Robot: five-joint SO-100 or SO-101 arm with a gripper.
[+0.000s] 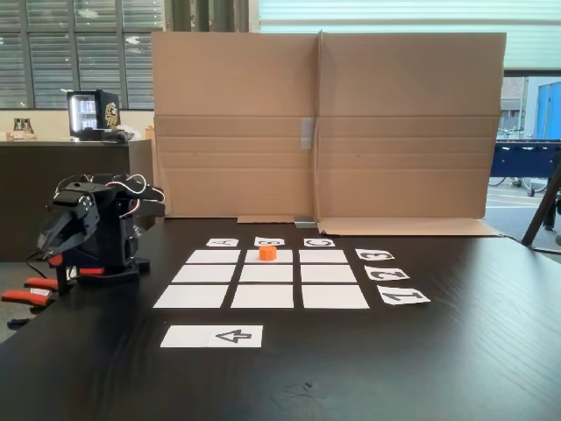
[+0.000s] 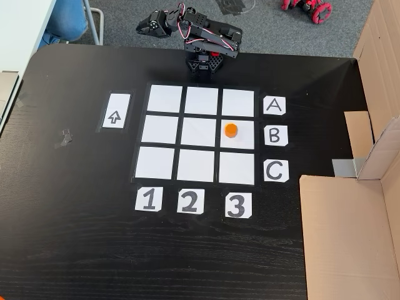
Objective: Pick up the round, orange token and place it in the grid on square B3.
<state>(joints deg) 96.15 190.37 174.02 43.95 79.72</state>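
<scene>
Behind everything stands a tall cardboard screen, folded at the middle, with blinds and a counter beyond it, and a grey floor shows past the table edge from above. Down we come to the black wood-grain table, matte and broad, giving plenty of bare room around the paperwork.

Next in size, the arm, folded up at the table's edge, well apart from the play. Its gripper hangs tucked low over the table edge; the jaws look drawn together, but I cannot tell for sure at this size.

Now the grid, nine white paper rectangles laid flat, letter cards A, B, C along one side, number cards 1, 2, 3 along another, and an arrow card off on its own.

And the small one: the token, bright orange, sitting upright on square B3, in line with the B card and the 3 card. By that reading the placing looks done already.

How would it handle? My guess: light, rigid plastic, nothing fragile, the curved side somewhat slick. Best hold would be across the round wall, fingers low on opposite sides, since the paper beneath may slide if nudged.
</scene>
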